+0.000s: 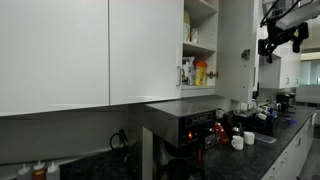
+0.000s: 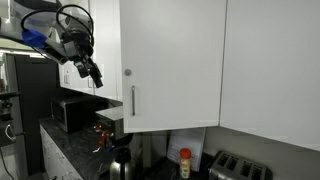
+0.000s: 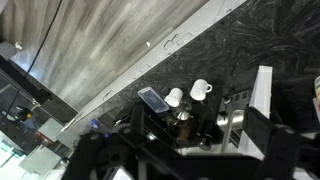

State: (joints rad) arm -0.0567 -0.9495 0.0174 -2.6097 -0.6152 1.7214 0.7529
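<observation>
Black end effector (image 3: 185,145), fingers spread and empty, hangs above white mugs (image 3: 201,89) on the dark stone tabletop (image 3: 260,30). In an exterior view it hovers just beside the white cabinet door (image 2: 170,60), not touching. Likely an approach; reaching it calls for squaring to the door's edge.

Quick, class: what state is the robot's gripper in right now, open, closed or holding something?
Gripper: open, holding nothing, high up near the white cupboard door.
</observation>
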